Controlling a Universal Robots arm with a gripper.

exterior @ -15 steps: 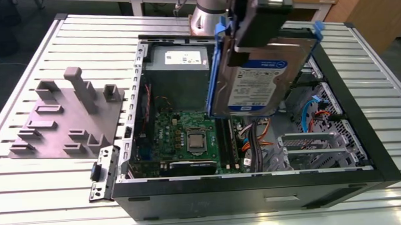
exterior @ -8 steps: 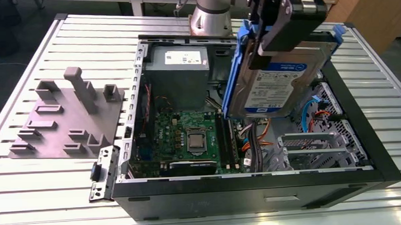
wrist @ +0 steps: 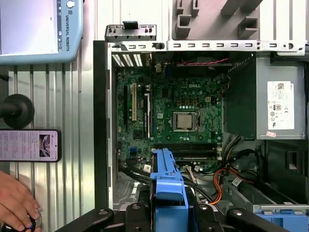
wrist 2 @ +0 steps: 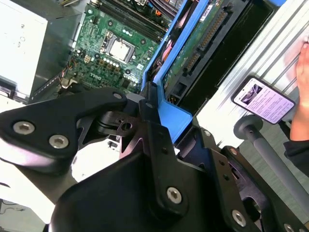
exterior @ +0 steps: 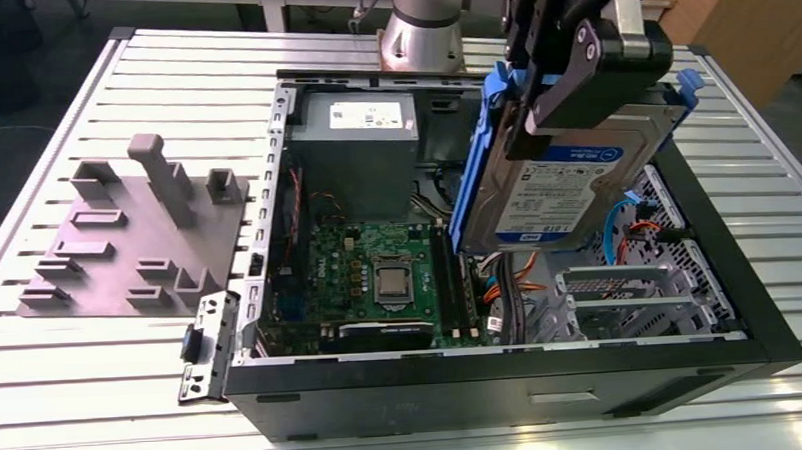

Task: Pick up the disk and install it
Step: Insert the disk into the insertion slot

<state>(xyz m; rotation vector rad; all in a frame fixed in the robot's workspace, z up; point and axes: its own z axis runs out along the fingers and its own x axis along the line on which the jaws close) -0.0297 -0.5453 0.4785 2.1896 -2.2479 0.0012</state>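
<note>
Currently one disk (exterior: 560,189) is seen pinched in the pincer (exterior: 571,104): its black fingers are pressed from both sides onto the blue plastic frame (exterior: 483,162) at the disk's upper end. The disk is held steeply on edge in the air over the open computer case (exterior: 513,376). It is above the end with the grey metal drive cage (exterior: 631,297), at the exterior view's right. Whether its lower edge touches anything inside cannot be told. One white-and-blue label is carried on its flat silver face, turned toward the exterior camera. In both wrist views the blue end of the frame is seen clamped between black, bolted pincer parts.

One case is counted, black-walled, laid on its side with the cover off. Inside it are seen:
- one green circuit board (exterior: 376,276) with one square silver chip (wrist: 185,121) at its middle
- one grey power supply box (exterior: 358,136) bearing a white printed sticker
- a bundle of orange wires (wrist: 219,181)
- a second blue carrier (wrist: 285,217) near that box

Beside the case, at the exterior view's left, one flat grey plate (exterior: 122,245) with several upright blocky pegs is laid on the ribbed aluminium bench (exterior: 100,396). In the first wrist view one phone (wrist: 29,145) with a lit screen and one blue-rimmed tablet (wrist: 38,29) are seen on the bench beside the case, and one hand (wrist: 14,205) near the phone.
</note>
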